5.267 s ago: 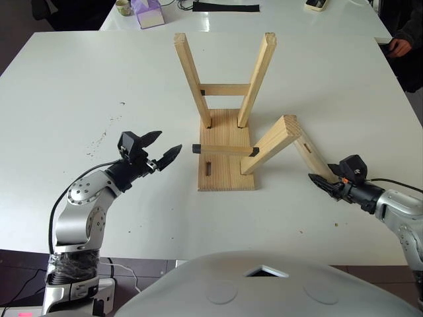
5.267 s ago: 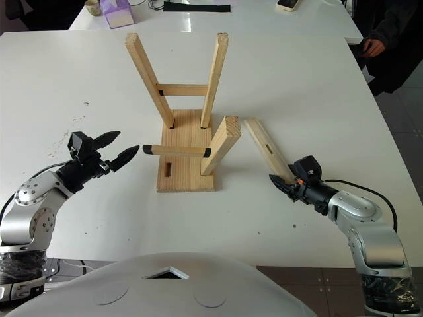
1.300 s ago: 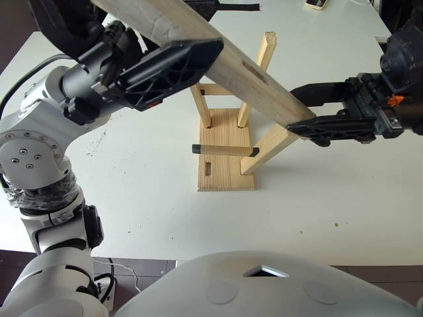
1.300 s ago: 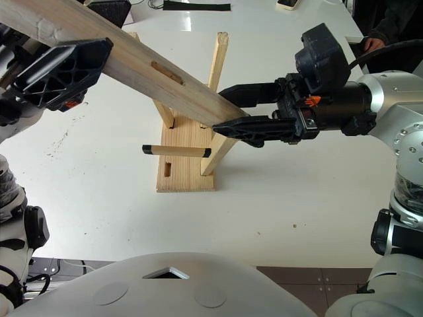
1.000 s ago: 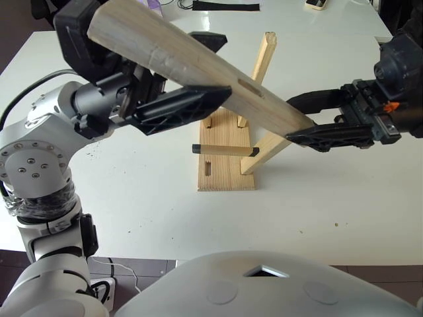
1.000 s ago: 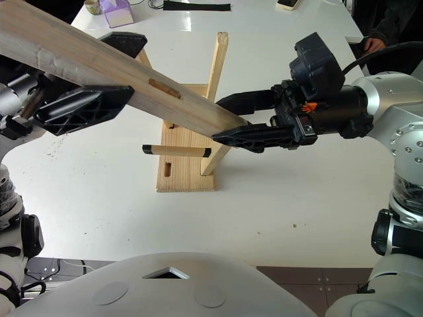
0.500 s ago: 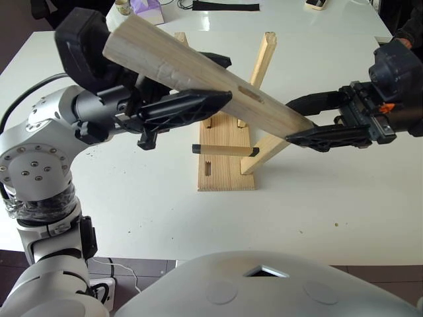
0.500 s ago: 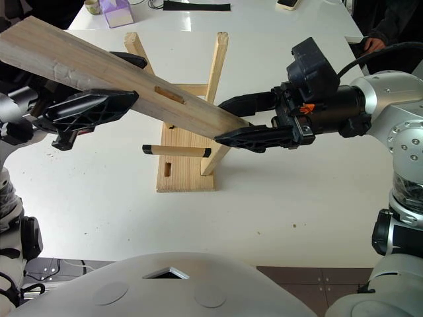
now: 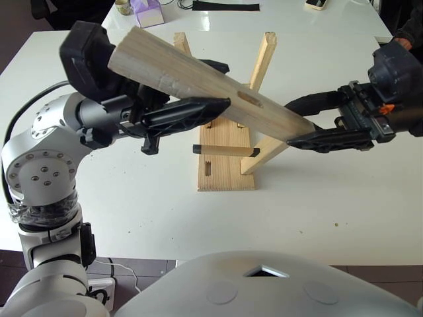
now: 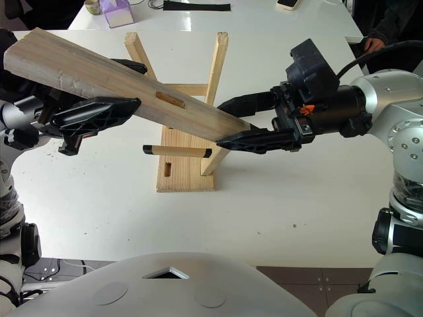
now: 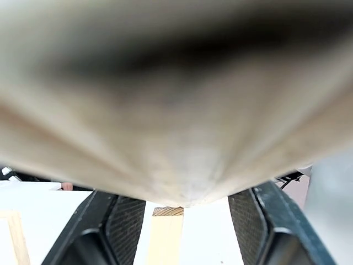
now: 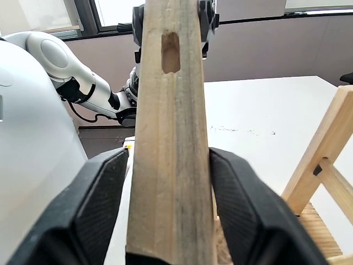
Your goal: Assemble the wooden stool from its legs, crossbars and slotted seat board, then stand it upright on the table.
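Note:
A loose wooden leg (image 9: 198,82) with a slot (image 9: 246,98) hangs slanted in the air above the stool parts. My left gripper (image 9: 220,84) is shut on its higher, left end. My right gripper (image 9: 291,123) is opening around its lower, right end. The seat board (image 9: 225,179) lies flat on the table. Two legs (image 9: 192,76) joined by a crossbar (image 9: 225,89) stand up from it. A third leg (image 9: 268,148) leans on the board with a crossbar (image 9: 225,150) sticking out sideways.
The white table (image 9: 132,198) reaches to the near edge in front of the board. On a second table behind are a tissue box (image 9: 147,12), a cup (image 9: 123,7) and a black strip (image 9: 225,7). A person's hand (image 9: 400,46) rests at the far right edge.
Five seconds ago the loose leg lay on the table by my right gripper. My left gripper now holds it raised while my right one lets go, and over the last second its left end has come lower.

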You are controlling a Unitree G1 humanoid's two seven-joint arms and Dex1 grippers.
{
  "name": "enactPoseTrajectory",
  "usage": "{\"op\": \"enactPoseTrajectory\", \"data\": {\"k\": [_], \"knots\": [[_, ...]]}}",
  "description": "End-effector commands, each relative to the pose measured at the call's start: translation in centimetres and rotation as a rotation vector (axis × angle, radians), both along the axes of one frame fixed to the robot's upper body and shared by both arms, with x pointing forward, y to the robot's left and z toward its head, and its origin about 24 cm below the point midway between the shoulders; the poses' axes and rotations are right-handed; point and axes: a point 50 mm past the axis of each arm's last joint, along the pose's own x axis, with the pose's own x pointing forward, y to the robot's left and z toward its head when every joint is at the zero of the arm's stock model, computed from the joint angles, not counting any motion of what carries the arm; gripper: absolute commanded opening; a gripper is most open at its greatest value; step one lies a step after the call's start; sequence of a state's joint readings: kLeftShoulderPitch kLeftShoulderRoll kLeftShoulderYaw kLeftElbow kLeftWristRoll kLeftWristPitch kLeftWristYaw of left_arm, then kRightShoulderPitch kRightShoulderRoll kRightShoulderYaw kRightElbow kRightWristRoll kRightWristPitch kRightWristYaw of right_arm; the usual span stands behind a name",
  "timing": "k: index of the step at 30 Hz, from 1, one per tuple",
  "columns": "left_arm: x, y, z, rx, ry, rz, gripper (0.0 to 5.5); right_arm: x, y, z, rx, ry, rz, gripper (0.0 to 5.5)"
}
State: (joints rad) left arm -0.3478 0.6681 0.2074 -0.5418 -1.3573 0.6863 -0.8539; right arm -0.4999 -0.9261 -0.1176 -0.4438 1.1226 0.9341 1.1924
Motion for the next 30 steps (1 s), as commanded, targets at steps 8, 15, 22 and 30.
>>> {"op": "enactPoseTrajectory", "data": {"k": [8, 15, 22, 30], "knots": [[0.8, 2.1, 2.2, -0.072, -0.03, 0.088, 2.06, 3.1, -4.4, 3.3, 0.295, 0.17, -0.196, 3.16], [0.0, 5.3, 5.0, 0.019, -0.162, 0.263, 2.05, 3.3, -8.2, -1.1, 0.23, 0.199, -0.473, 3.16], [0.6, 8.4, 3.7, 0.303, -0.17, 0.354, 2.05, -0.5, -9.4, -6.1, 0.122, 0.217, -0.595, 3.16], [0.9, 11.2, -2.0, 0.536, -0.101, 0.376, 2.05, -1.6, -8.7, -7.4, 0.11, 0.218, -0.617, 3.16]]}}
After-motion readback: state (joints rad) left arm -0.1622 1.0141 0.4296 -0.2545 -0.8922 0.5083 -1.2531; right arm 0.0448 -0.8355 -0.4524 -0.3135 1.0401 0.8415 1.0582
